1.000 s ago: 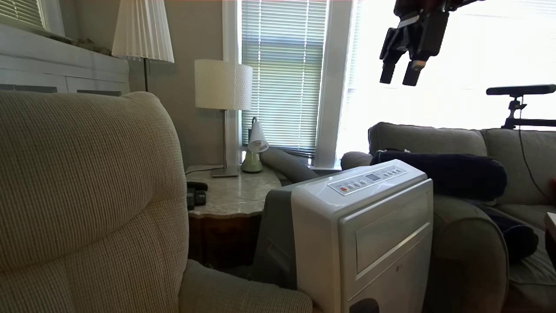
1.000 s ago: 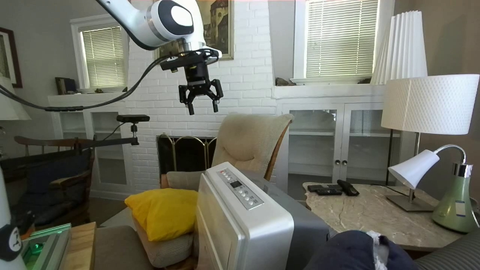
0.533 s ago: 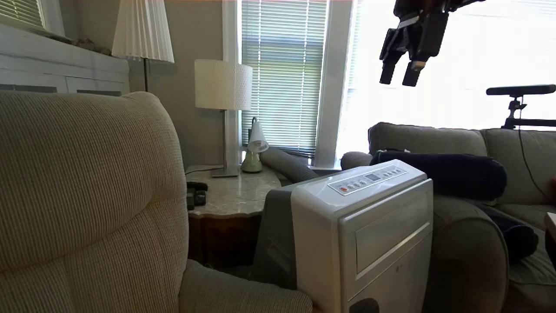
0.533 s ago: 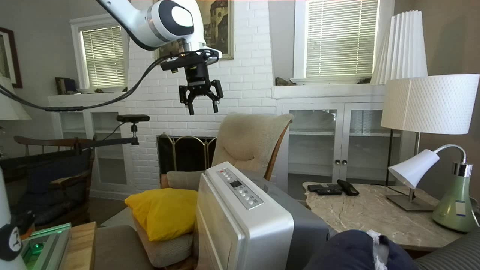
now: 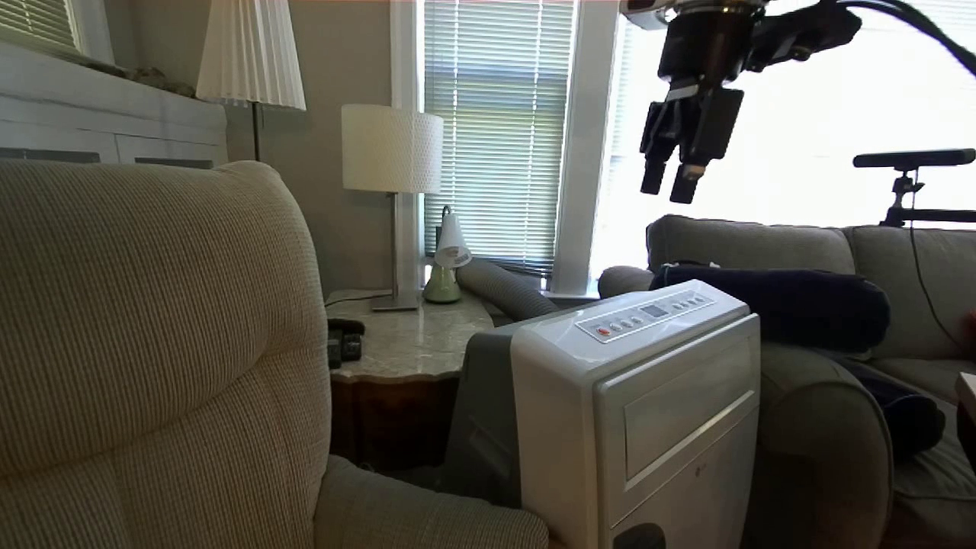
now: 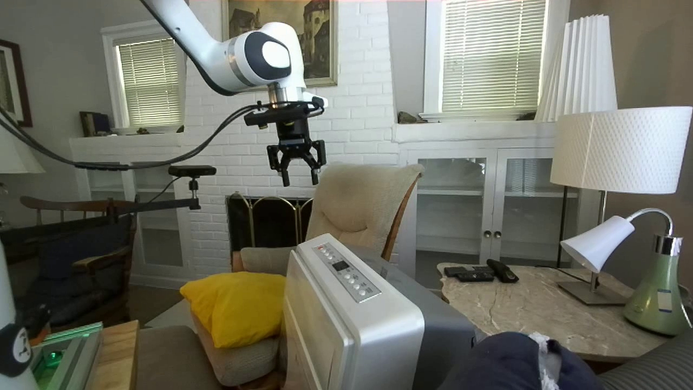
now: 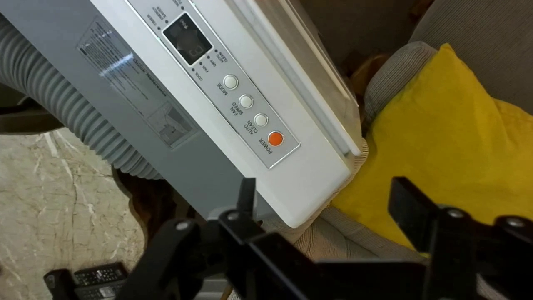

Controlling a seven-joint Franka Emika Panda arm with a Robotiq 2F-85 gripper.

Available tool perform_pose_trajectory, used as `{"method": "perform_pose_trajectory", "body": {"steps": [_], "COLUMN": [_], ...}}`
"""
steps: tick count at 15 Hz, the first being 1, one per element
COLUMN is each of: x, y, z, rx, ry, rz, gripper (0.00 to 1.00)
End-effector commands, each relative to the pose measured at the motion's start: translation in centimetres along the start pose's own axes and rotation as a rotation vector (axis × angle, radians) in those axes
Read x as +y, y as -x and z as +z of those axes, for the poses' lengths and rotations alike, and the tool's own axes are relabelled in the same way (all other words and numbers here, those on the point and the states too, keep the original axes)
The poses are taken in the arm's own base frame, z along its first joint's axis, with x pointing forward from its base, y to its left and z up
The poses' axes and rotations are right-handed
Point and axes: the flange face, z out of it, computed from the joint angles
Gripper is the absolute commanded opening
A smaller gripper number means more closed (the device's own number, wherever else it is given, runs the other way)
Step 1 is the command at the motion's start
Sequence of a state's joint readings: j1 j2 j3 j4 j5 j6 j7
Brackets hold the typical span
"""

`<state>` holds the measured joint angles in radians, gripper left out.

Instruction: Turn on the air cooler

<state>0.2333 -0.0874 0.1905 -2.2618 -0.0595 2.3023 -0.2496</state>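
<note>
- Two fingers [image 7: 247, 196] of the gripper [image 6: 300, 179] stand spread, a wide gap between their tips
- The air cooler [image 5: 679, 412] stands upright between the beige armchair [image 5: 160, 305] and the grey sofa arm [image 5: 831, 419] in an exterior view, the armrest overlapping its lower corner
- Free air lies between the finger tips and the sloped top of the cooler in both exterior views; the gripper hangs higher than every top edge
- In the wrist view the control panel [image 7: 213, 71] slants down toward the fingers, and the orange power button [image 7: 275, 138] sits at its nearest end, just inside the panel border and near the rounded corner of the top
- The yellow cushion [image 6: 235, 309] lies on beige upholstery beside the cooler's front edge; whether cushion and cooler touch, I cannot tell
- The ribbed hose [image 7: 75, 104] runs along the grey rear housing [image 7: 200, 166], between it and the marble tabletop [image 7: 50, 196]
- Remotes [image 6: 475, 276] and a handset [image 6: 502, 271] lie near the edge of that tabletop
- The dark bolster [image 5: 778, 301] lies just past the cooler's far upper corner in an exterior view
- The arm [image 6: 233, 65] reaches in from the upper left of an exterior view, its black cable [image 6: 200, 148] sagging well out to the side
</note>
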Motion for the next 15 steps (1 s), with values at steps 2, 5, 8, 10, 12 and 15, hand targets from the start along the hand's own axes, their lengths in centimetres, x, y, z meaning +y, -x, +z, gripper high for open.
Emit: {"method": "perform_pose_trajectory", "body": {"steps": [2,5,8,10,12,15], "x": [-0.2,-0.8,-1.2,-1.2,-1.3,-1.0], "y": [-2.6,-3.8,-4.5,-4.6,-4.6,-4.5], "z": [2.9,4.7,6.7,8.0,9.2,10.8], "rx": [0.032,0.039,0.027,0.015,-0.005,-0.03], "ry": [-0.044,-0.057,-0.071,-0.088,-0.096,-0.109], "rz": [-0.028,-0.043,-0.043,-0.04,-0.035,-0.019], "gripper": [0.44,0.23,0.03,0.0,0.0,0.0]}}
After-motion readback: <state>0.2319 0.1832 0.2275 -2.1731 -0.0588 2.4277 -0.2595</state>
